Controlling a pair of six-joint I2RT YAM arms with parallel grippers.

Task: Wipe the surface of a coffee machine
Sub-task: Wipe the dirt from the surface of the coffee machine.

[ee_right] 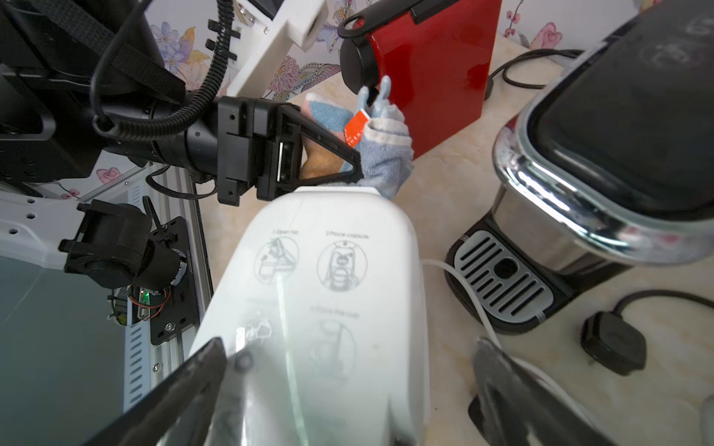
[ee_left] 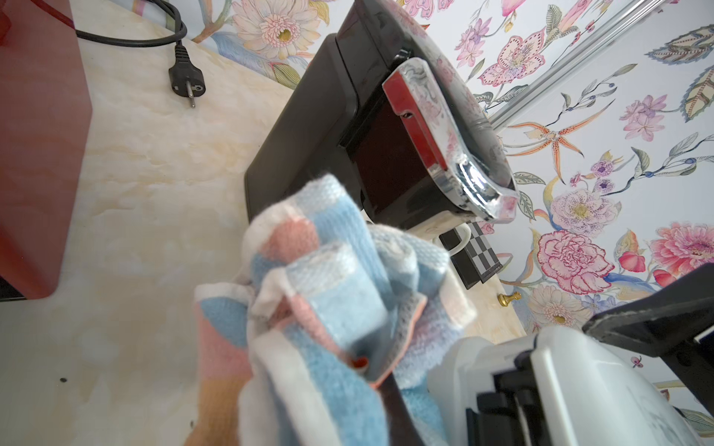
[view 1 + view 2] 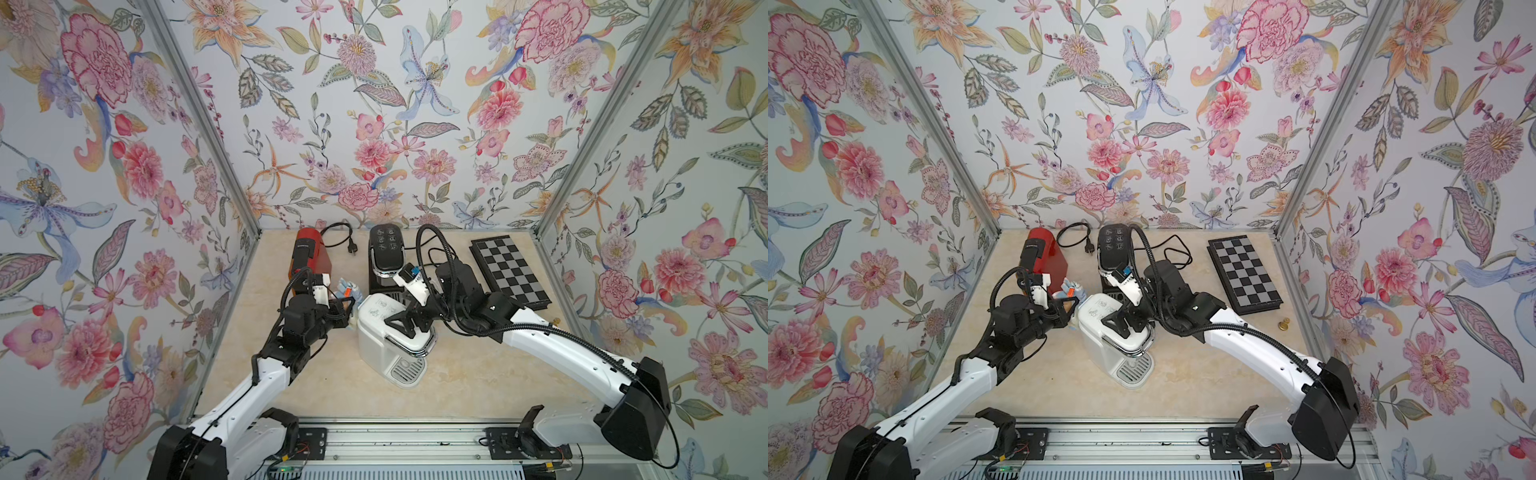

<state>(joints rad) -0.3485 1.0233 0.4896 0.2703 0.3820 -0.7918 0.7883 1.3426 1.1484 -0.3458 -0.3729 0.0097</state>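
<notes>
Straddling glossy white machine [image 1: 328, 270], right hand [image 1: 347, 349] apparently gapes; left hand [image 1: 355, 164] pinches woven cloth [image 2: 328, 301].

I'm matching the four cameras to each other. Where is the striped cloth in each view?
Top view: striped cloth between red coffee machine and white coffee machine, at the left gripper.
Top view: same spot, beside the red coffee machine.
Left wrist: bunched close in the foreground; red coffee machine at the edge.
Right wrist: clamped in the left gripper, before the red coffee machine.
Shared landmark: red coffee machine.
</notes>
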